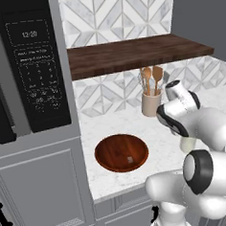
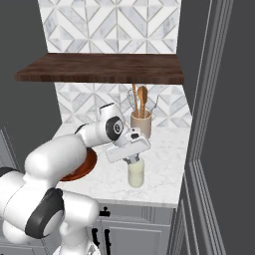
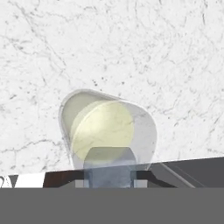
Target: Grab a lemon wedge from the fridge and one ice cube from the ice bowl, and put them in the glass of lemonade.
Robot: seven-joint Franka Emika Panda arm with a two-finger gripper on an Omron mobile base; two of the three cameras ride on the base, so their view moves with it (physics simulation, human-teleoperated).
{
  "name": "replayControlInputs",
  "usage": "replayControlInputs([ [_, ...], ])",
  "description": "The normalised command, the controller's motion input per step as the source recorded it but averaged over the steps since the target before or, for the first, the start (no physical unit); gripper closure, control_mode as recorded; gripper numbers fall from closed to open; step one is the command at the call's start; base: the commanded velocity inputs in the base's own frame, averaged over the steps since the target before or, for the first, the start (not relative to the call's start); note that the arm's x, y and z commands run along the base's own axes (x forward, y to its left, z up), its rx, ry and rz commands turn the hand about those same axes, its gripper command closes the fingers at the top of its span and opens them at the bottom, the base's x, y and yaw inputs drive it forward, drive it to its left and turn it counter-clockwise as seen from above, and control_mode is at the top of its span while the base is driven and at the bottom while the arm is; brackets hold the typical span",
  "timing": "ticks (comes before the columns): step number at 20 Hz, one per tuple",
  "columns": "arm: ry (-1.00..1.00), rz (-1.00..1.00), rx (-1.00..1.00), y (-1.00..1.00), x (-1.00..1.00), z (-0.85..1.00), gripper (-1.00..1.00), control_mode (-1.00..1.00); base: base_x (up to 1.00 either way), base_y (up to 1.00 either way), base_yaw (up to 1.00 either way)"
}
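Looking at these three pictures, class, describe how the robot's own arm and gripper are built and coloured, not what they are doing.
The arm is made of thick, rounded, glossy white segments joined by dark grey to black rings at the joints. Its wrist ends in a white, boxy hand carrying the small gripper, whose two short fingers look dark grey. No cables can be made out on it, only a small round pale marking on the dark wrist joint.

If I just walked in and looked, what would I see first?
First, the big white robot arm reaching over the marble counter, with its gripper right above the glass of lemonade. Next, the shiny reddish-brown ice bowl near the counter's front edge, with a tiny pale ice cube inside. Behind them, a beige crock of wooden spoons stands by the patterned wall.
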Motion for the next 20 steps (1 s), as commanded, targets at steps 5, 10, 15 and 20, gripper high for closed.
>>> replayControlInputs([
  [5,0.00,0.00,0.00,0.00,0.11,-0.18,1.00,-1.00,0.00,0.00,0.00],
  [10,0.00,0.00,0.00,0.00,0.08,0.00,1.00,-1.00,0.00,0.00,0.00],
  [15,0.00,0.00,0.00,0.00,0.00,0.15,1.00,-1.00,0.00,0.00,0.00],
  [20,0.00,0.00,0.00,-0.01,0.13,-0.08,1.00,-1.00,0.00,0.00,0.00],
])
